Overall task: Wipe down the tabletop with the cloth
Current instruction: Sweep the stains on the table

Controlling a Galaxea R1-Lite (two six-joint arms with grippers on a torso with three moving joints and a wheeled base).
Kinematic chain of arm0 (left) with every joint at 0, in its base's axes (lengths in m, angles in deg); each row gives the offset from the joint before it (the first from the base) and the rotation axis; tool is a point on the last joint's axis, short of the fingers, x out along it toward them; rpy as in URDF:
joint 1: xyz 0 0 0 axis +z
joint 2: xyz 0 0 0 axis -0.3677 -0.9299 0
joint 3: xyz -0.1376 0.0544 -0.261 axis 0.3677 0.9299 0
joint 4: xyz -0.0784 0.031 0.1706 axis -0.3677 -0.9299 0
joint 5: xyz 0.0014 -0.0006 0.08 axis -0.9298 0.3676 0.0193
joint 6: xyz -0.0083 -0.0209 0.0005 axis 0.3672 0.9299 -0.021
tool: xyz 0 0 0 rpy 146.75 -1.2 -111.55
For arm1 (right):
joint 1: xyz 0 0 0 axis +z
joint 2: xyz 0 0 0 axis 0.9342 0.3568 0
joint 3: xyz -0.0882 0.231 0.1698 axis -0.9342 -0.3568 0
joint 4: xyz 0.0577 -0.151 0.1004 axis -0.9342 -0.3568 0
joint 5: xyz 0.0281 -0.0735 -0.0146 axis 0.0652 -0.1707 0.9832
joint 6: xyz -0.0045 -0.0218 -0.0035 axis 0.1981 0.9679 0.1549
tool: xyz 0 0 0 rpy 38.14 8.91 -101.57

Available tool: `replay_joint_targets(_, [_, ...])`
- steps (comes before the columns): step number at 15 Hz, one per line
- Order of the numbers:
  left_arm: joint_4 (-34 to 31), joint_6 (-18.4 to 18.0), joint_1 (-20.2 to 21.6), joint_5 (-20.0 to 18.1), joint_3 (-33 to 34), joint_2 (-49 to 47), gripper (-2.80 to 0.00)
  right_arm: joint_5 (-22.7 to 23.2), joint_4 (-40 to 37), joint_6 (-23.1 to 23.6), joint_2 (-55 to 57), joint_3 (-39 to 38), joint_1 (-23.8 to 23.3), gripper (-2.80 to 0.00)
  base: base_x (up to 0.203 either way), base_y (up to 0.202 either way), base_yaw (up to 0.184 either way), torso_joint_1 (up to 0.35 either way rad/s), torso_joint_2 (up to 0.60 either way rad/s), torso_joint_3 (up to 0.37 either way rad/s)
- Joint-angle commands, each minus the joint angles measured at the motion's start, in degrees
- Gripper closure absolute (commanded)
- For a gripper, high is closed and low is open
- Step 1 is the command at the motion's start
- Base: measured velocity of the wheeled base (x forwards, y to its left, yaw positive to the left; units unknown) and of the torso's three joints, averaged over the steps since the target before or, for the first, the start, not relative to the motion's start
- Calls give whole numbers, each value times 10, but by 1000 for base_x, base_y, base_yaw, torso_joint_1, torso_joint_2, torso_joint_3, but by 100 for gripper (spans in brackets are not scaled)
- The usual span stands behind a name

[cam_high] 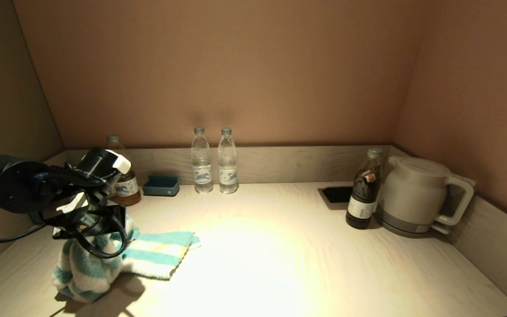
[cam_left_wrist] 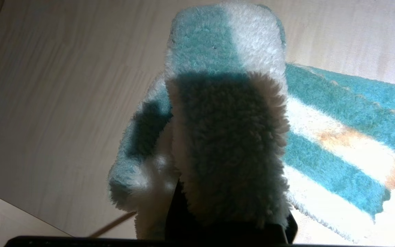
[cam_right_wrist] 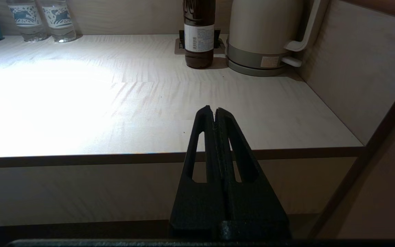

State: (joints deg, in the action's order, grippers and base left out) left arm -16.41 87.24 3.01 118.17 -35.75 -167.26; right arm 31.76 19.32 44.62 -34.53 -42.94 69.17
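The teal and white striped cloth (cam_high: 152, 253) lies at the left front of the pale wood-grain tabletop (cam_high: 280, 259). One end is bunched and lifted; the other end lies flat to the right. My left gripper (cam_high: 87, 235) is shut on the bunched end, well above the surface. In the left wrist view the fluffy cloth (cam_left_wrist: 225, 137) covers the jaws, and its flat striped part (cam_left_wrist: 338, 137) spreads over the tabletop (cam_left_wrist: 63, 103). My right gripper (cam_right_wrist: 214, 109) is shut on nothing, parked low in front of the table's front edge (cam_right_wrist: 115, 158) at the right.
Along the back rim (cam_high: 288, 163) stand an amber bottle (cam_high: 123, 185), a grey-blue open tray (cam_high: 161, 186) and two water bottles (cam_high: 201, 160). A dark bottle (cam_high: 362, 193), a beige kettle (cam_high: 412, 198) and a dark cutout (cam_high: 337, 193) occupy the right rear.
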Motion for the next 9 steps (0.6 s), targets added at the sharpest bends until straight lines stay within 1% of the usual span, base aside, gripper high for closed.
replay_joint_targets(1, [-1,2,10,0,0,-46,0,0,0,0,0,0,0,0,0,0,0,0,0,0])
replay_joint_targets(3, [2,5,19,-9,-5,-89,0,0,0,0,0,0,0,0,0,0,0,0,0,0])
replay_joint_targets(4, [4,16,20,-10,-11,-105,0,0,0,0,0,0,0,0,0,0,0,0,0,0])
replay_joint_targets(6, [5,29,20,-10,-15,-120,0,0,0,0,0,0,0,0,0,0,0,0,0,0])
replay_joint_targets(9, [6,31,21,-10,-13,-134,0,0,0,0,0,0,0,0,0,0,0,0,0,0])
